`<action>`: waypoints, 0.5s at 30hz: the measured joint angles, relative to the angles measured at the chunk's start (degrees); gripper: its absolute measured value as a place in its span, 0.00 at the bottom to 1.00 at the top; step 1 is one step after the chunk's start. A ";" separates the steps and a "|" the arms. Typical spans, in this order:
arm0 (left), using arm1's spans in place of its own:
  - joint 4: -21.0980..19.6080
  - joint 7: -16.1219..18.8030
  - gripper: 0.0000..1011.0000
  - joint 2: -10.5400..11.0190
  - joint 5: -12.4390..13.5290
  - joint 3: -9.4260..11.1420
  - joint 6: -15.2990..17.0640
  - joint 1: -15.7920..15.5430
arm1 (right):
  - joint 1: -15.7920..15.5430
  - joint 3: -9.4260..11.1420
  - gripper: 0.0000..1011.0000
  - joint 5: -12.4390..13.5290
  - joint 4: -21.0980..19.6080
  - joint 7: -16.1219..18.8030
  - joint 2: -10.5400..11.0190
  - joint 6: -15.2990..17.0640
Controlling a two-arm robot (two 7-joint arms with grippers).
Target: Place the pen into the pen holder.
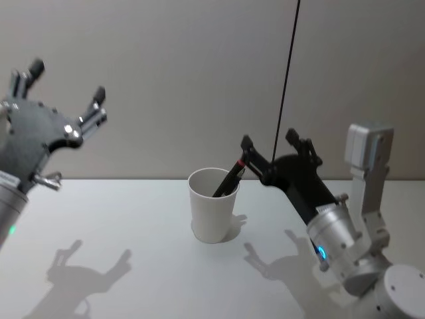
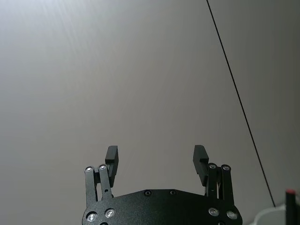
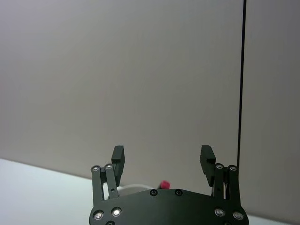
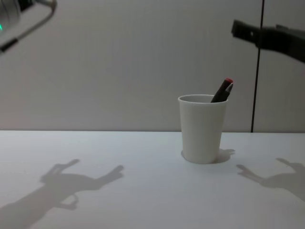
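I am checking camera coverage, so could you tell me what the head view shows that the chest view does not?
The head view alone looks down into the pen holder and shows the open left gripper raised at the left and the open right gripper beside the rim. The chest view also shows the pen tip's red end. Both show the pen leaning inside the cup on the table.

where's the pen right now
The pen stands tilted inside the pen holder, right of centre on the table, its red tip leaning over the rim toward the open right hand hovering nearby.
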 joint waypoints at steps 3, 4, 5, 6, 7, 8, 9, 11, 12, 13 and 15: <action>0.76 0.74 0.99 0.57 -0.71 1.60 1.41 0.55 | -1.38 0.17 0.99 -0.34 -0.49 -0.02 0.65 0.04; 1.28 1.26 0.99 0.99 -1.23 2.72 2.44 0.93 | -2.31 0.25 0.99 -0.56 -0.79 -0.03 1.08 0.07; 1.54 1.52 0.99 1.22 -1.48 3.29 2.98 1.14 | -2.78 0.31 0.99 -0.67 -0.98 -0.04 1.31 0.08; 1.82 1.81 0.99 1.44 -1.76 3.89 3.52 1.34 | -3.26 0.38 0.99 -0.79 -1.17 -0.05 1.54 0.09; 2.36 2.33 0.99 1.86 -2.29 5.08 4.53 1.76 | -4.11 0.45 0.99 -0.96 -1.44 -0.07 1.91 0.11; 2.65 2.61 0.99 2.08 -2.59 5.68 5.11 1.98 | -4.56 0.51 0.99 -1.06 -1.61 -0.08 2.13 0.11; 2.85 2.85 0.99 2.24 -2.79 6.13 5.51 2.14 | -5.04 0.57 0.99 -1.18 -1.79 -0.10 2.36 0.12; 3.63 3.61 0.99 2.86 -3.53 7.82 6.99 2.72 | -6.34 0.68 0.99 -1.47 -2.20 -0.14 2.98 0.15; 3.85 3.86 0.99 3.06 -3.75 8.32 7.46 2.90 | -6.83 0.74 0.99 -1.59 -2.37 -0.15 3.21 0.16; 4.08 4.07 0.99 3.24 -3.95 8.83 7.85 3.09 | -7.81 0.84 0.99 -1.81 -2.70 -0.17 3.66 0.20; 4.64 4.63 0.99 3.68 -4.48 10.00 8.92 3.50 | -8.70 0.92 0.99 -2.02 -3.03 -0.20 4.08 0.22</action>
